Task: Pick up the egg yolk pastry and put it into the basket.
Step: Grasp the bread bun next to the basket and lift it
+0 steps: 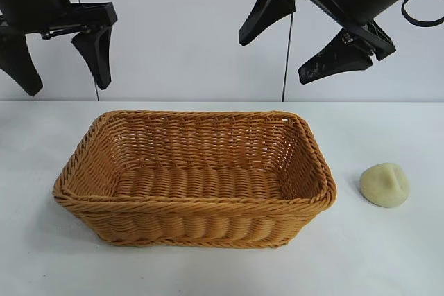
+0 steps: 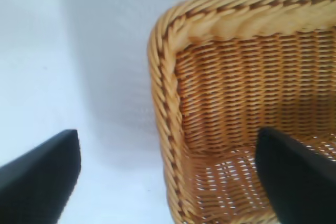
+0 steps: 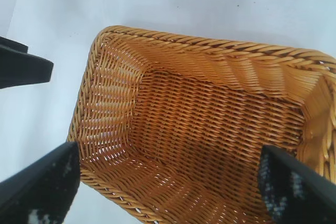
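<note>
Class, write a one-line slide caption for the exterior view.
Egg yolk pastry lies right of empty basket; both open grippers, left and right, hang above.

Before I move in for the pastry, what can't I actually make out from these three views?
- Egg yolk pastry: only in the exterior view; both wrist views miss it.
- Its underside and far side: hidden by its own dome.
- Basket: cut off by the edges in both wrist views.
- Left hand and right hand: open and empty, arms cut off by the exterior view's top edge.
</note>
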